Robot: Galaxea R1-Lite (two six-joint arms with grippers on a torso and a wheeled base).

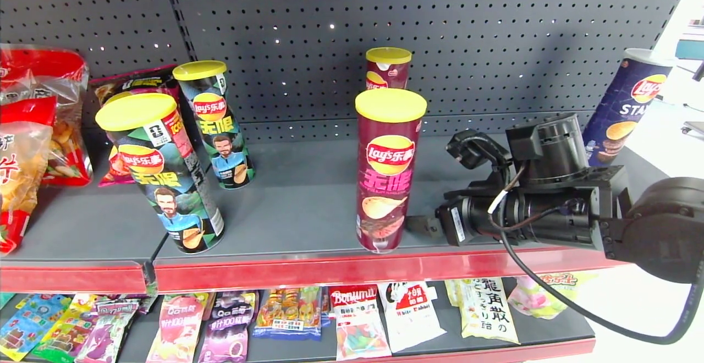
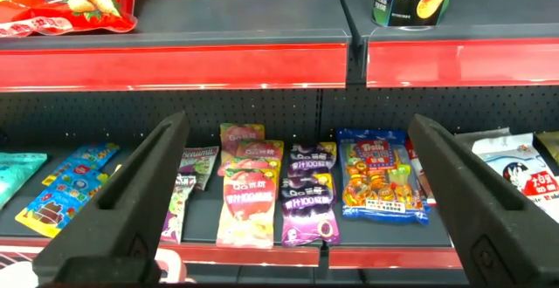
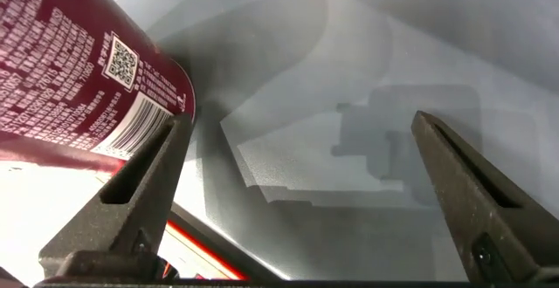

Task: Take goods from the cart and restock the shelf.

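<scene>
Grey pegboard (image 1: 495, 33) backs the grey shelf (image 1: 308, 203) with its red front rail (image 1: 264, 275), and that is your workplace. Your left gripper (image 2: 297, 124) hangs with its jaws wide apart and nothing between them, facing the candy packets (image 2: 306, 196) on the tier below. It has no part in this step, so leave it parked.

On the shelf, red snack bags (image 1: 38, 115) sit at nine o'clock. The front green chip can (image 1: 159, 176) stands at about eight, with the rear green chip can (image 1: 217, 126) behind it. The maroon chip can (image 1: 388, 170), your restock item, stands upright at six o'clock, right at the front edge behind the rail. A second maroon can (image 1: 388, 69) stands behind it at twelve.

Your right gripper (image 3: 299, 122) lies low on the shelf at the can's three o'clock, with its jaws spread and the can outside them. One finger (image 3: 148, 174) sits at the can's base, and you cannot tell whether it touches.

This looks like the release-and-clear step. Hold the jaws apart and draw the arm straight back toward three o'clock, with no sweep toward nine. A tall can on a narrow base is likely to tip easily, and the rail is low. Mind the blue chip can (image 1: 624, 110) standing upright at two o'clock, near your forearm.
</scene>
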